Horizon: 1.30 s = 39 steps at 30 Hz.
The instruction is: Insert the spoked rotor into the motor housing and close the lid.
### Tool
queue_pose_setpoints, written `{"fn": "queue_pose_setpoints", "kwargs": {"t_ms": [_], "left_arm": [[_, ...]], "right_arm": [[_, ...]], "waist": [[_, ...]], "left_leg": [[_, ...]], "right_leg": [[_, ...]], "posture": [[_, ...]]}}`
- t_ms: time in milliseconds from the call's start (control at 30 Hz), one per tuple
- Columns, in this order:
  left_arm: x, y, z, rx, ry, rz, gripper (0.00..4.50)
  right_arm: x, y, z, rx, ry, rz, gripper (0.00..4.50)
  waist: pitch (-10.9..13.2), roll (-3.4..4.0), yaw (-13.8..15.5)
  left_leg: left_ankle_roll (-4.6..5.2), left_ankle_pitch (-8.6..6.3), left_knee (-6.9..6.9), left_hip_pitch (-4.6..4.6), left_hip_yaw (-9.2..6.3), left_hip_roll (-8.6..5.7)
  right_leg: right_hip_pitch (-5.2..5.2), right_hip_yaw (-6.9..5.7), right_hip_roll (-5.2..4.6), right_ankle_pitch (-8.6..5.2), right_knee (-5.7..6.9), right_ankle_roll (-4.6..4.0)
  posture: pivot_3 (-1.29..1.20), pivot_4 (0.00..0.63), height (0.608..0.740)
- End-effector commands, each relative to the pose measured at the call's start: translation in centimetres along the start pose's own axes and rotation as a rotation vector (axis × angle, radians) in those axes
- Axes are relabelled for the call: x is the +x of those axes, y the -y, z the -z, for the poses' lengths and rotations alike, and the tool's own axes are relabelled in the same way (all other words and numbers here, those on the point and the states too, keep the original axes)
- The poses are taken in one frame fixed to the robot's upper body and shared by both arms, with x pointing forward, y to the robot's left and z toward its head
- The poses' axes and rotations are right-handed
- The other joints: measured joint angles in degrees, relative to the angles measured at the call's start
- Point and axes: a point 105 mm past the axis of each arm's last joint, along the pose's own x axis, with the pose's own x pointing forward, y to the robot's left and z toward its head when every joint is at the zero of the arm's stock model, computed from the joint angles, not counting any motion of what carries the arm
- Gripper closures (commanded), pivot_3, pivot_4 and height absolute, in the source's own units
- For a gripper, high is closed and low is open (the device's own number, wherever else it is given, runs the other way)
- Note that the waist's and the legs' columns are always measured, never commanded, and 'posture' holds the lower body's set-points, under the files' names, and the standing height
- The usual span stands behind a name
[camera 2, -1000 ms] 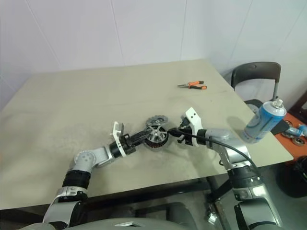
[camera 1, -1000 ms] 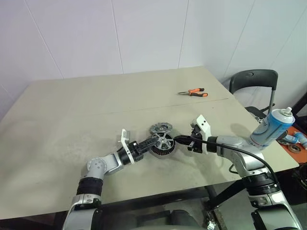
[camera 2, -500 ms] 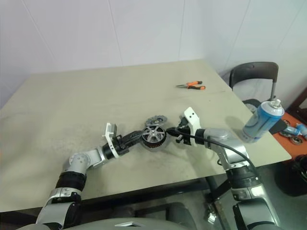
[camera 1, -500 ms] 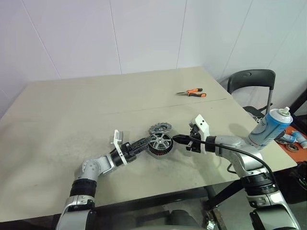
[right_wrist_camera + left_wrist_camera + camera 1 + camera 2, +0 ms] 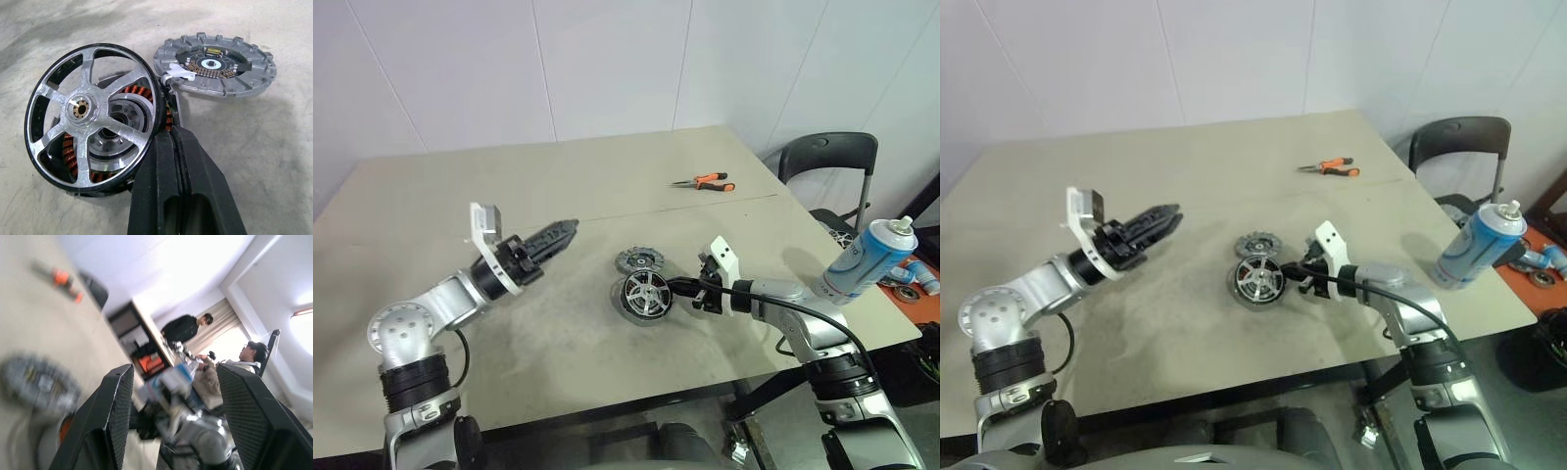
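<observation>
Spoked rotor (image 5: 93, 117) sits tilted in the motor housing (image 5: 128, 142) on the table (image 5: 460, 196), lid (image 5: 215, 63) just behind, right gripper (image 5: 168, 142) pinched together against the housing, left gripper (image 5: 560, 233) raised, fingers apart.

White panelled walls (image 5: 607, 59) back a beige table (image 5: 558, 196); black chair (image 5: 827, 162) beside.
</observation>
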Motion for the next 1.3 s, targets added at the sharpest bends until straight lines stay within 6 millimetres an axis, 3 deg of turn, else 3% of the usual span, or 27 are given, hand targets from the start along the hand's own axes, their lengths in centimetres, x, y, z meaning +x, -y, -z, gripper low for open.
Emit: {"fn": "queue_pose_setpoints", "kwargs": {"t_ms": [33, 267, 400, 533, 700, 900, 1033, 1133, 1233, 1300], "left_arm": [[0.4, 2.6, -1.0, 0.066, 0.016, 0.016, 1.63], [-0.9, 2.7, -0.3, 0.308, -0.093, -0.162, 1.63], [-1.4, 2.4, -2.3, 0.328, -0.029, -0.198, 1.63], [-1.1, 2.3, -1.9, 0.329, -0.029, -0.202, 1.63], [-0.3, 2.4, -0.9, 0.313, -0.04, -0.184, 1.63], [-0.4, 2.7, -1.3, 0.367, -0.037, -0.18, 1.63], [-0.9, 2.3, -0.8, 0.451, -0.11, -0.208, 1.63], [-1.2, 2.1, -0.3, 0.448, -0.14, -0.197, 1.62], [-1.3, 1.9, 0.0, 0.443, -0.144, -0.196, 1.62], [-1.3, 1.7, 0.2, 0.437, -0.148, -0.195, 1.62]], "right_arm": [[0.6, -0.3, -1.4, -0.041, 0.036, -0.024, 4.5], [1.1, -0.3, -2.6, -0.088, 0.067, -0.027, 4.5], [1.2, -0.6, -2.8, -0.13, 0.062, -0.043, 4.5], [0.8, -0.1, -3.8, -0.149, 0.084, -0.032, 4.5], [-0.8, 1.4, -4.2, -0.179, 0.068, 0.002, 4.5], [-4.0, 4.9, -4.2, -0.251, 0.029, 0.138, 4.5], [-5.2, 5.1, -4.7, -0.283, 0.051, 0.16, 4.5], [-6.1, 1.9, -5.4, -0.205, 0.104, 0.001, 3.89], [-7.1, -1.5, -5.7, 0.0, 0.12, -0.177, 2.91], [-7.5, -2.7, -5.9, 0.11, 0.125, -0.231, 2.18]], "waist": [[0.0, 0.0, 0.05], [0.01, 0.01, -0.17], [0.01, 0.01, 0.11], [0.01, 0.01, 0.05], [0.0, 0.0, 0.17], [0.0, 0.0, 0.58], [0.01, 0.0, 0.69], [0.02, 0.03, 1.1], [0.02, 0.02, 1.31], [0.02, 0.01, 1.3]], "left_leg": [[0.0, 0.0, 0.0, -0.01, 0.0, -0.03], [-0.1, 0.05, -0.01, 0.02, -0.01, -0.07], [-0.21, 0.12, 0.04, 0.06, 0.0, -0.11], [-0.21, 0.13, 0.08, 0.11, 0.06, -0.12], [-0.21, 0.13, 0.08, 0.08, 0.06, -0.13], [-0.2, 0.13, 0.08, 0.11, 0.09, -0.14], [-0.2, 0.13, 0.07, 0.14, 0.13, -0.2], [-0.2, 0.13, 0.06, 0.15, 0.12, -0.17], [-0.19, 0.13, 0.08, 0.12, 0.07, -0.05], [-0.18, 0.13, 0.13, 0.13, 0.09, -0.05]], "right_leg": [[0.0, 0.0, -0.05, 0.0, 0.0, 0.0], [-0.03, 0.0, 0.08, -0.01, 0.1, -0.04], [-0.01, -0.01, 0.12, -0.06, 0.18, -0.14], [0.06, -0.03, 0.15, -0.11, 0.18, -0.22], [0.05, -0.01, 0.14, -0.02, 0.16, -0.06], [0.05, -0.01, 0.15, -0.03, 0.17, -0.08], [0.05, 0.0, 0.23, -0.08, 0.19, -0.16], [0.05, 0.01, 0.28, -0.11, 0.2, -0.21], [0.05, -0.01, 0.27, -0.1, 0.21, -0.19], [0.07, 0.0, 0.24, -0.11, 0.24, -0.21]], "posture": [[0.0, 0.0, 0.74], [0.0, 0.0, 0.74], [0.0, 0.0, 0.74], [0.0, 0.0, 0.74], [0.0, 0.0, 0.74], [0.0, 0.0, 0.74], [0.0, 0.0, 0.74], [0.0, 0.0, 0.74], [0.0, 0.0, 0.74], [0.0, 0.0, 0.74]]}}
